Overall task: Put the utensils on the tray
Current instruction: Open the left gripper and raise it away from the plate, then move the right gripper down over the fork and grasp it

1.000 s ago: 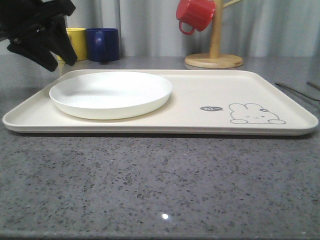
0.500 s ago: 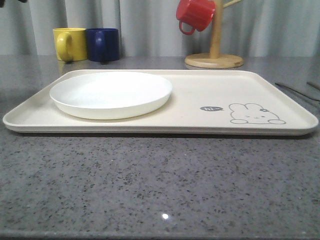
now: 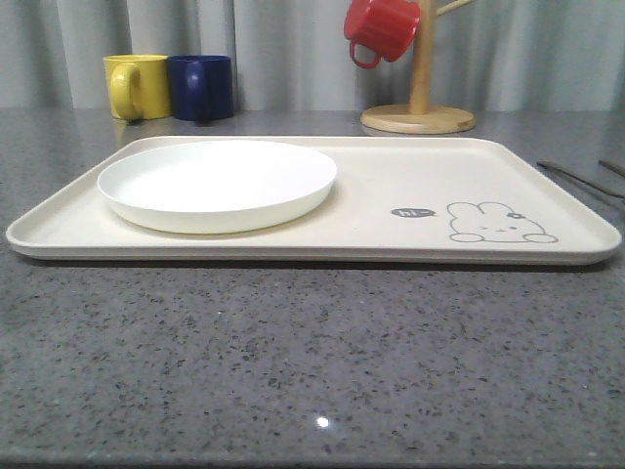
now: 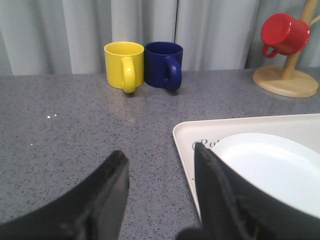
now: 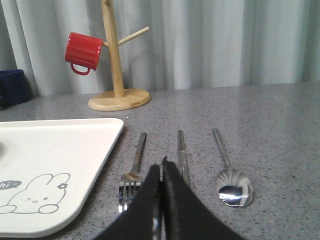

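The utensils lie side by side on the grey counter to the right of the tray: a fork, flat chopsticks and a round-bowled spoon. In the front view their handles show as thin lines past the cream tray with its rabbit drawing. My right gripper is shut, its fingers pressed together over the gap between fork and chopsticks. My left gripper hangs open over bare counter at the tray's left corner, nothing between its fingers.
A round white plate sits on the tray's left half. At the back stand a yellow mug and a dark blue mug. A wooden mug tree with a red mug stands behind the tray.
In the front view the left arm's dark gripper, seen at the upper left a second ago, has moved up and out of the picture. Tray, plate and utensils are unmoved.
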`<state>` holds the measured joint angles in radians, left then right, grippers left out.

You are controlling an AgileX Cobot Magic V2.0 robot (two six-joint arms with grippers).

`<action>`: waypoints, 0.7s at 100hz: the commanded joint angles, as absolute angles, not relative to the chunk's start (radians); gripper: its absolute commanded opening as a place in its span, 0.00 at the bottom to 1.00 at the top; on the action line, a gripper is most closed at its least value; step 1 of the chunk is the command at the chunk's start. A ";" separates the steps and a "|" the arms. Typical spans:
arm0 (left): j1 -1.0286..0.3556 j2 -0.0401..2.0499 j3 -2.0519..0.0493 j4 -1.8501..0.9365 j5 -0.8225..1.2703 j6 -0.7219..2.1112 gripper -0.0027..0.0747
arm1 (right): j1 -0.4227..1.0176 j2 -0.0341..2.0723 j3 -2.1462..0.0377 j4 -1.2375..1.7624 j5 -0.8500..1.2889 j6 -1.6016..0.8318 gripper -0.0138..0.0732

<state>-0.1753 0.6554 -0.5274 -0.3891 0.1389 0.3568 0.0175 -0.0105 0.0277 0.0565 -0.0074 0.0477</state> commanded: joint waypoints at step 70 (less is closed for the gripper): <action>-0.173 0.492 -0.421 -0.388 0.021 0.349 0.01 | 0.014 -0.031 0.009 0.052 -0.145 0.040 0.08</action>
<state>-0.1753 0.4904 -0.3922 -0.3853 0.1053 0.3568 0.0175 -0.0105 0.0277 0.0565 -0.0245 0.0477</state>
